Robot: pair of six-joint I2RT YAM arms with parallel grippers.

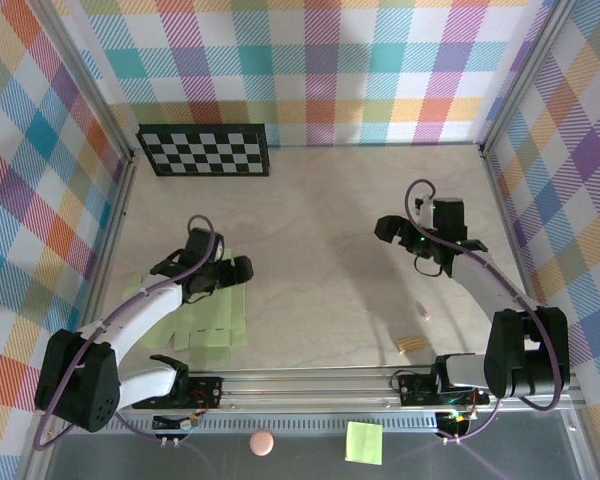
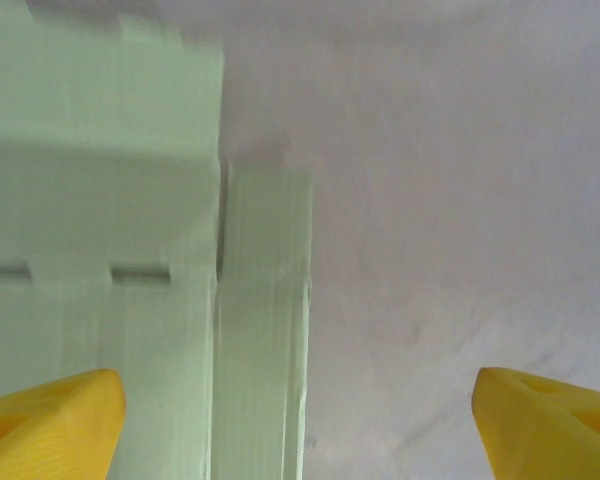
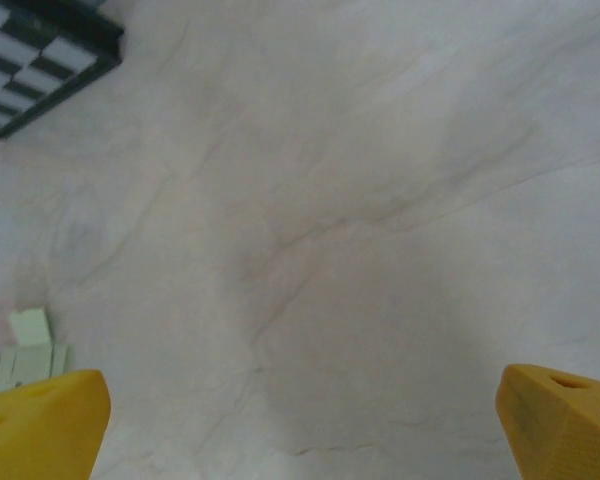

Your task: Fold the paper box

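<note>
The paper box (image 1: 212,322) lies flat on the table at the near left, a pale lime-green card cut-out with creases and flaps. My left gripper (image 1: 212,272) hovers low over its far right part, partly covering it. In the left wrist view the card (image 2: 100,250) fills the left half, its right flap edge running down between the yellow fingertips (image 2: 50,420), which stand wide apart with nothing between them. My right gripper (image 1: 412,240) hangs open over bare table at the right; its wrist view shows a corner of the card (image 3: 25,345) far left.
A checkerboard panel (image 1: 204,150) stands at the back left. A small tan piece (image 1: 410,346) and a tiny pale bit (image 1: 424,314) lie near the right arm's base. A bright-green sticky note (image 1: 364,442) and a pink ball (image 1: 262,442) rest below the front rail.
</note>
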